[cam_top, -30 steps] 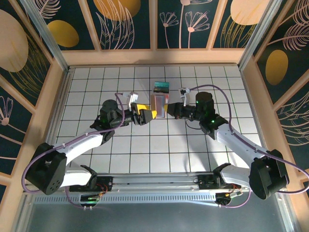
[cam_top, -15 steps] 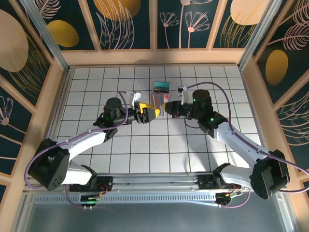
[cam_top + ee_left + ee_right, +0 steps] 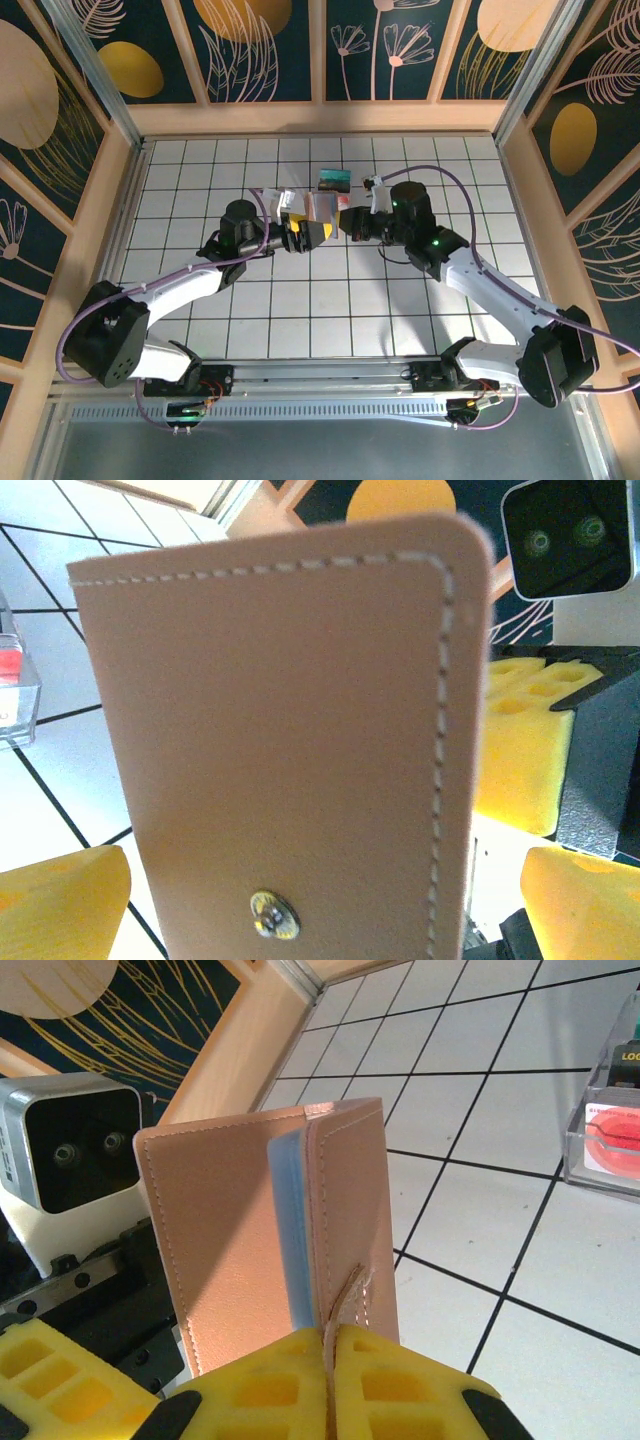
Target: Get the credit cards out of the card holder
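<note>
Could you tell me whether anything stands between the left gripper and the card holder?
Nothing visible does. The card holder, held upright by the shut right gripper, stands directly in front of the open left gripper.

**My two arms: white shells, black joints, yellow-padded fingers**

The left arm (image 3: 175, 288) and the right arm (image 3: 495, 290) that I drive have glossy white link covers between chunky black cylindrical joint housings, with thin purple cables (image 3: 70, 335) looping along them. A small green light (image 3: 434, 240) glows on the right forearm. The left gripper (image 3: 306, 232) and right gripper (image 3: 349, 222) have bright yellow foam finger pads (image 3: 300, 1390) with square pockets. A white box camera with two dark lenses (image 3: 72, 1140) sits at the left wrist.
</note>
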You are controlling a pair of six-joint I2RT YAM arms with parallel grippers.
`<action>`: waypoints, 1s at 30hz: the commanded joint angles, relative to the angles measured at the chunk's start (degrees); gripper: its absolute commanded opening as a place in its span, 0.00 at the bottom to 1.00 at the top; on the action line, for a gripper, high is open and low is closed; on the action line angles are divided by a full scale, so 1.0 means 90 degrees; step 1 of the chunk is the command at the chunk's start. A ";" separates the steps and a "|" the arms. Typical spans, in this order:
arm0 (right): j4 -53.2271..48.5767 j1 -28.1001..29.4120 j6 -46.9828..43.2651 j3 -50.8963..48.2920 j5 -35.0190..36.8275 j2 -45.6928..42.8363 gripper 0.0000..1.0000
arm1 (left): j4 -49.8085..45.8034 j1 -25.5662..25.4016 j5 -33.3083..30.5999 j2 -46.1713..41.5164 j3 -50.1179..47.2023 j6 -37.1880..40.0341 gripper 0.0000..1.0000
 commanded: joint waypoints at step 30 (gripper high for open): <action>-0.0367 0.0226 -0.0234 0.0648 0.0537 0.0093 0.00 | -0.0612 -0.0060 -0.0500 0.0112 0.0386 0.0241 0.86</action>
